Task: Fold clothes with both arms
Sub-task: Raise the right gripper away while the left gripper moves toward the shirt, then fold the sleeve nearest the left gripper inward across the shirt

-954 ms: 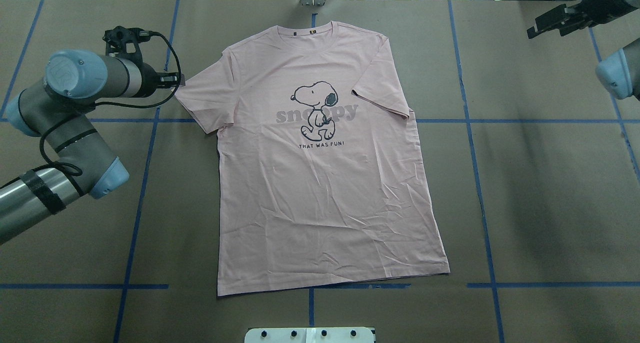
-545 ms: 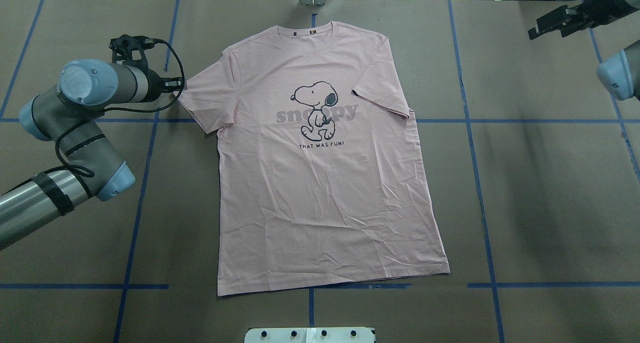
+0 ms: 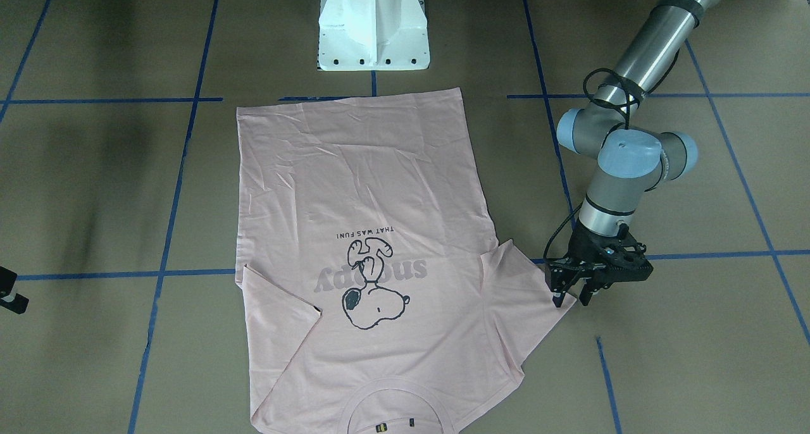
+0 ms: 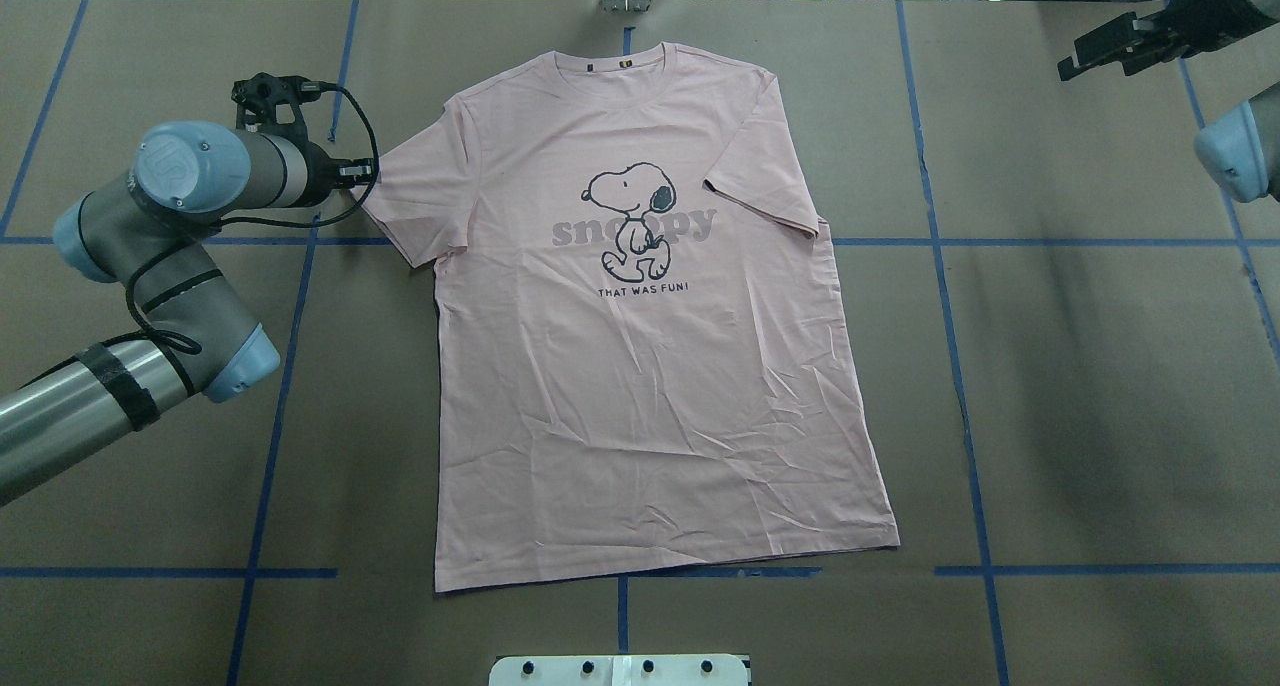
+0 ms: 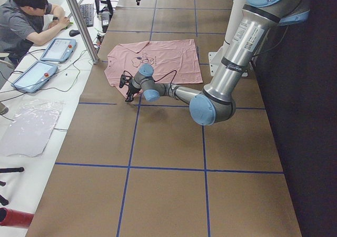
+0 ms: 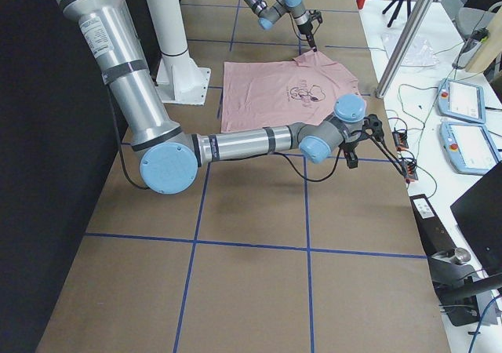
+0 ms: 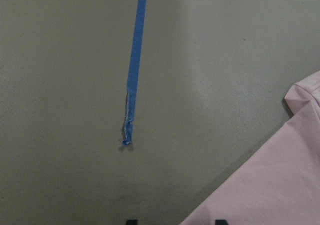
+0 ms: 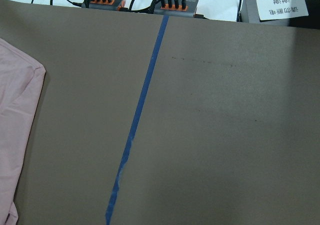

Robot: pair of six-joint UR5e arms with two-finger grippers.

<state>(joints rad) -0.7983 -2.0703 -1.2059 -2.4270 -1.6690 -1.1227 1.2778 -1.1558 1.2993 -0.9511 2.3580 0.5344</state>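
Observation:
The pale pink T-shirt [image 4: 640, 386] lies flat and face up on the brown table, collar at the far edge, Snoopy print in the middle; it also shows in the front view [image 3: 361, 187]. My left gripper [image 4: 365, 171] is low at the tip of the shirt's left sleeve. It is open, with its fingers straddling the sleeve edge [image 3: 571, 300]. In the left wrist view the two fingertips [image 7: 220, 221] show at the bottom with the pink sleeve [image 7: 270, 185] between them. My right gripper [image 4: 1075, 61] hangs open and empty, high over the far right corner, well away from the shirt.
The white pedestal base [image 3: 372, 23] stands at the near edge by the shirt's hem. Blue tape lines [image 4: 940, 266] cross the table. Cable boxes [image 8: 140, 2] sit along the far edge. An operator [image 5: 26, 16] sits beside tablets beyond the far edge.
My left arm has lowered its gripper at the sleeve tip. The right gripper has stayed where it was. The shirt has not moved.

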